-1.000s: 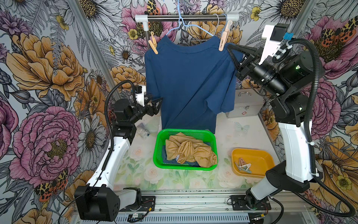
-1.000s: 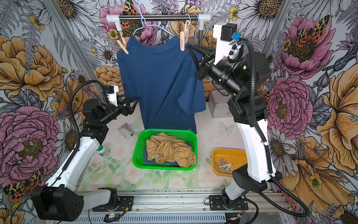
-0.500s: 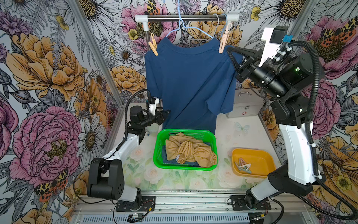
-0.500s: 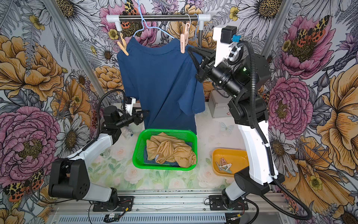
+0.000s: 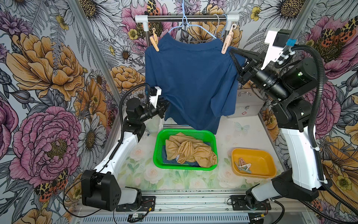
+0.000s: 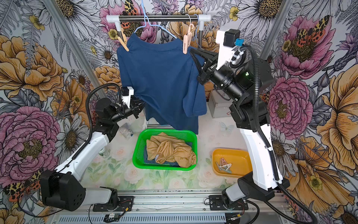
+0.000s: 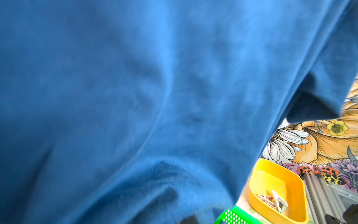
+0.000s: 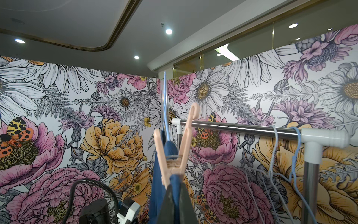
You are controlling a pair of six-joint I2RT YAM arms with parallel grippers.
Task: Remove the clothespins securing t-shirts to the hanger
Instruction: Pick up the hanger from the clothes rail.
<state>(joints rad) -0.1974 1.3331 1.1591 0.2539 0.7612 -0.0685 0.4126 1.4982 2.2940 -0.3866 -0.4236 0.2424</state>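
- Far centre: a dark blue tee (image 5: 191,81) hangs on a lt-blue wire hanger (image 5: 199,29) from the rail (image 5: 186,17).
- 2 pegs hold it. A tan-peach peg (image 5: 155,41) is on its left shoulder and a pink-peach peg (image 5: 226,41) on its right shoulder, both w/ handles up.
- Up high on the right, the right fingers (image 5: 231,50) are closed to a point w/ the tee's cloth btw them. The tip sits right at the lower end of the pink-peach peg; touching or not, can't tell.
- Right wrist view: same peg (image 8: 175,155) dead ahead, straddling the blue cloth, w/ the dark closed tip just beneath.
- Low on the left, the left fingers (image 5: 164,107) are closed at the tee's left edge. Cloth drapes over the tips and its folds run in toward them, so they look pinched on the tee. Left wrist view is nearly all blue cloth.
- A green basket (image 5: 157,151) sits on the surface, centre, below the tee's hem. In it a crumpled tan tee (image 5: 189,151) lies on top of a second blue tee (image 5: 167,158).
- A yellow tray (image 5: 261,155) sits right of the basket, apart from it, w/ a few loose pegs (image 5: 243,165) in its left part.
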